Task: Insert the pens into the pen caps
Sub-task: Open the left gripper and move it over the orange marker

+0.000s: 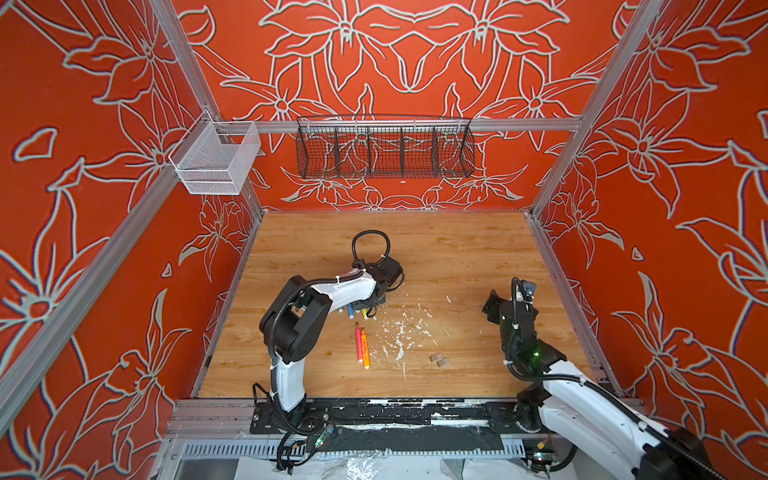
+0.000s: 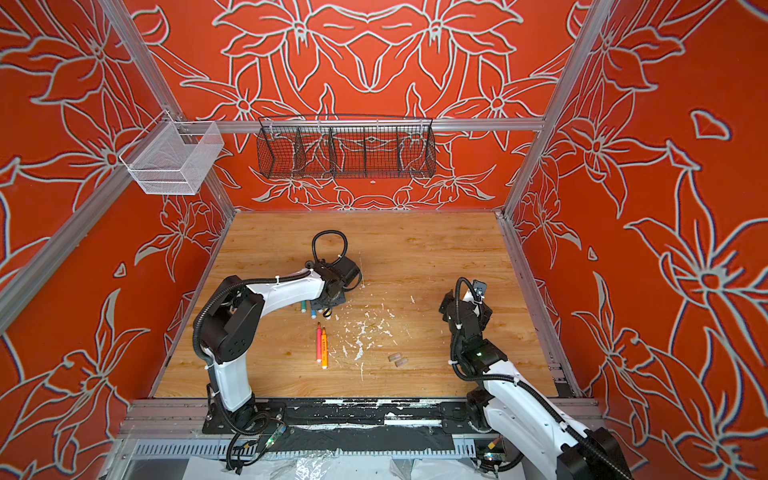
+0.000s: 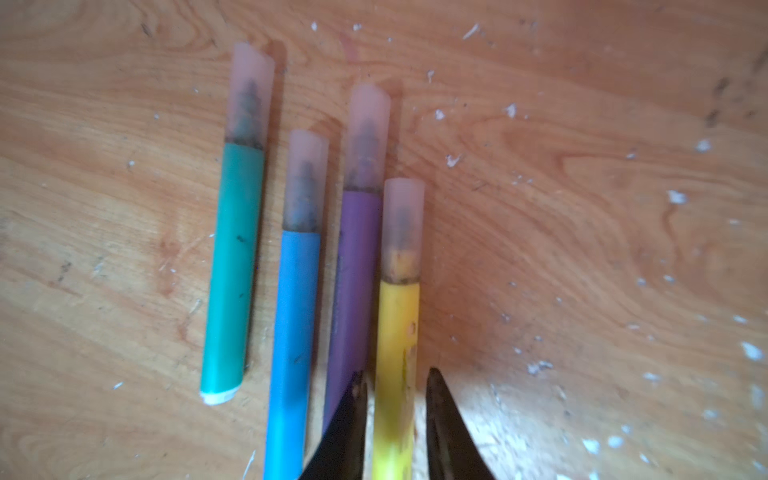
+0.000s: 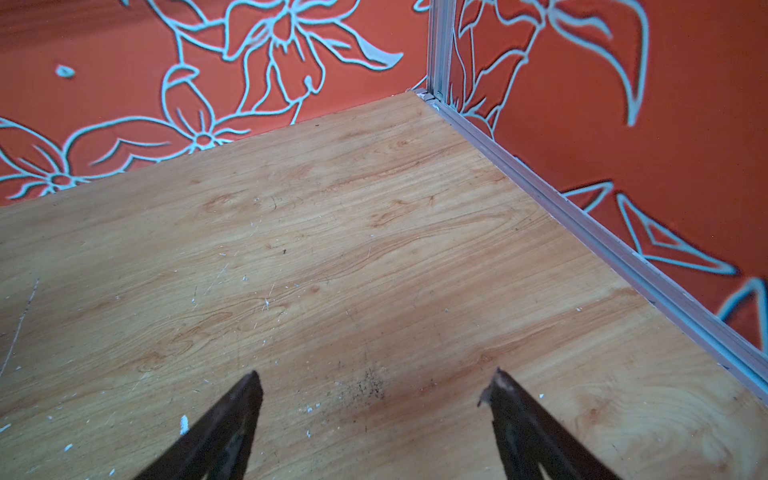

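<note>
Jaws of left gripper (image 3: 395, 372) narrowly straddle capped yellow pen (image 3: 399, 324), seemingly loose; right gripper (image 4: 376, 372) gapes wide, empty.

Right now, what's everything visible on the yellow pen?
The yellow pen lies flat on the wooden table. It has a slim plastic barrel smudged with dark marks. A translucent cap sits over its tip, which shows through as dark. It lies close alongside the purple pen, seemingly touching. The left gripper straddles its barrel, jaws slightly apart, with a narrow gap on the far side. Its rear end is out of view.
</note>
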Controlling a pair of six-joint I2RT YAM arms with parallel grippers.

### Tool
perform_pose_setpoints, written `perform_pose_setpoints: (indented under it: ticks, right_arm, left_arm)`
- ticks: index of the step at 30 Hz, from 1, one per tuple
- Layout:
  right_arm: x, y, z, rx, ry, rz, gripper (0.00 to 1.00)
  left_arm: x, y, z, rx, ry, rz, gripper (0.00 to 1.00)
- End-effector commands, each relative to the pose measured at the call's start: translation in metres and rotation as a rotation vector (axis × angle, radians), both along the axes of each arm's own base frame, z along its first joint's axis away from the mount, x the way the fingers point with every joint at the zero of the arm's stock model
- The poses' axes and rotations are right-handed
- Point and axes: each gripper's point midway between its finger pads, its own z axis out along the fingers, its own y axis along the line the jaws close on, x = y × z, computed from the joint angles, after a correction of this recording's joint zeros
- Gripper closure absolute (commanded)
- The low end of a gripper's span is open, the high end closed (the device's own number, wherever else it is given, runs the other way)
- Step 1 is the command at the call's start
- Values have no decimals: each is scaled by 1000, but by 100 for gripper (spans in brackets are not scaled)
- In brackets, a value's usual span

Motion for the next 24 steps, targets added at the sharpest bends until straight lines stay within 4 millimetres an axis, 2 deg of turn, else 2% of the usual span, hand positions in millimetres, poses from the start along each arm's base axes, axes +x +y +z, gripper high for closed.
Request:
perform_pose_setpoints:
  ticks: [1,4,6,10,13,16,20,24]
  right_arm:
    - [4,0,13,17,-36,-10,13]
    - [5,0,13,17,-36,-11,13]
    - [5,0,13,16,-35,-11,13]
    - [5,-1,12,13,-34,-14,13]
    - [5,0,13,13,-34,-11,13]
    - [5,0,12,14,-34,-8,13]
    - [3,0,11,17,-35,-3,13]
    - [2,0,12,21,-42,-2,13]
  left_arm:
    - [-11,7,32,4,-25,-2,76]
    - [-27,4,58,8,-61,-30,76]
    - [-45,2,74,12,-84,-52,76]
    - [-85,2,87,-10,-103,-83,75]
    - [-118,9,82,-62,-103,-84,75]
    - [-142,11,68,-140,-93,-96,76]
    - [-163,1,48,-249,-80,-152,76]
    - [-182,-4,31,-250,-46,-190,76]
